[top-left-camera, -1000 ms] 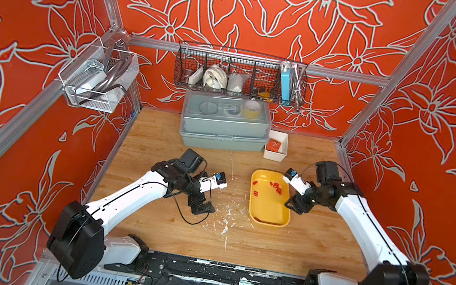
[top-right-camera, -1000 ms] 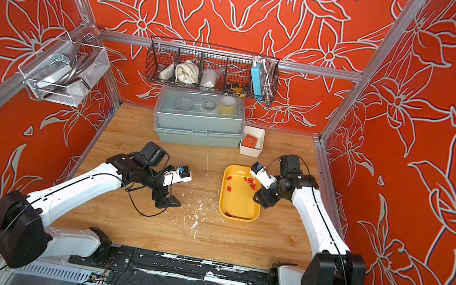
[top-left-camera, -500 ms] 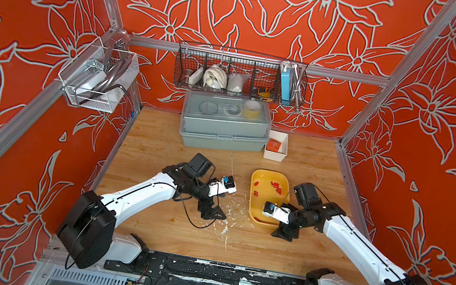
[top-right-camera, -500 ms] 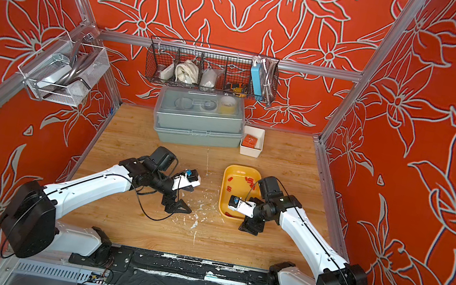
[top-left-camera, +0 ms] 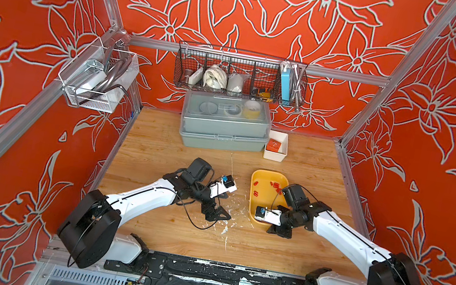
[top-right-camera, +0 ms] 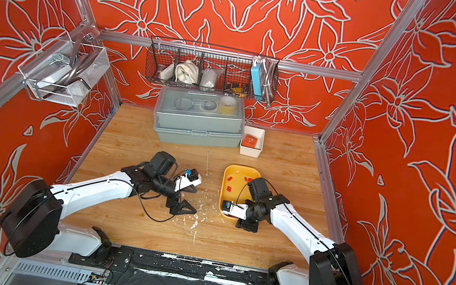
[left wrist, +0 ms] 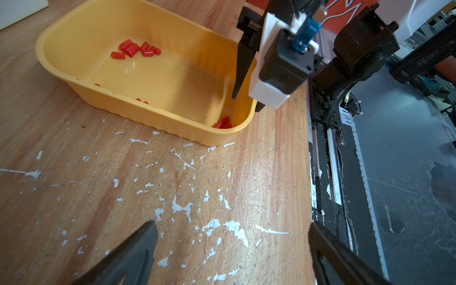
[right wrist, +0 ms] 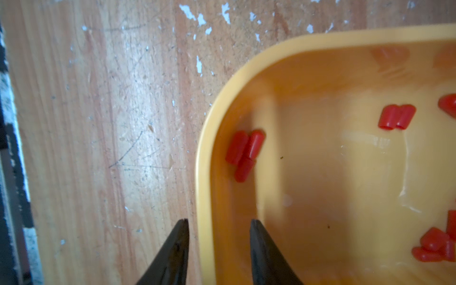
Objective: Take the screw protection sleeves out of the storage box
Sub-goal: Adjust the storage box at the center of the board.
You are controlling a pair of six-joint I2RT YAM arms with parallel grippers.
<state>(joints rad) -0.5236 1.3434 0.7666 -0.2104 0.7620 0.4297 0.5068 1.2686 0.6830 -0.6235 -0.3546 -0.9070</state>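
The mustard-yellow storage box (top-left-camera: 270, 173) (top-right-camera: 242, 168) lies right of centre on the wooden table. Several red screw protection sleeves (top-left-camera: 255, 193) (top-right-camera: 230, 188) lie loose inside it. In the right wrist view, three sleeves (right wrist: 243, 153) lie in the near corner. My right gripper (top-left-camera: 279, 231) (right wrist: 218, 222) stands open astride the box's near rim (right wrist: 202, 172), one finger outside and one inside, gripping nothing. My left gripper (top-left-camera: 217, 215) (left wrist: 232, 223) is wide open and empty over bare wood, left of the box (left wrist: 148, 116). More sleeves (left wrist: 134, 49) show at the box's far end.
A grey lidded box (top-left-camera: 223, 123) and a small white bin (top-left-camera: 280, 155) holding an orange block stand at the back. A wire basket (top-left-camera: 238, 74) hangs on the back wall, a clear one (top-left-camera: 99, 76) on the left wall. A black cable loops beside the left gripper.
My right arm swung from the box's right side to its near end and its jaws narrowed. The left arm moved right, closer to the box.
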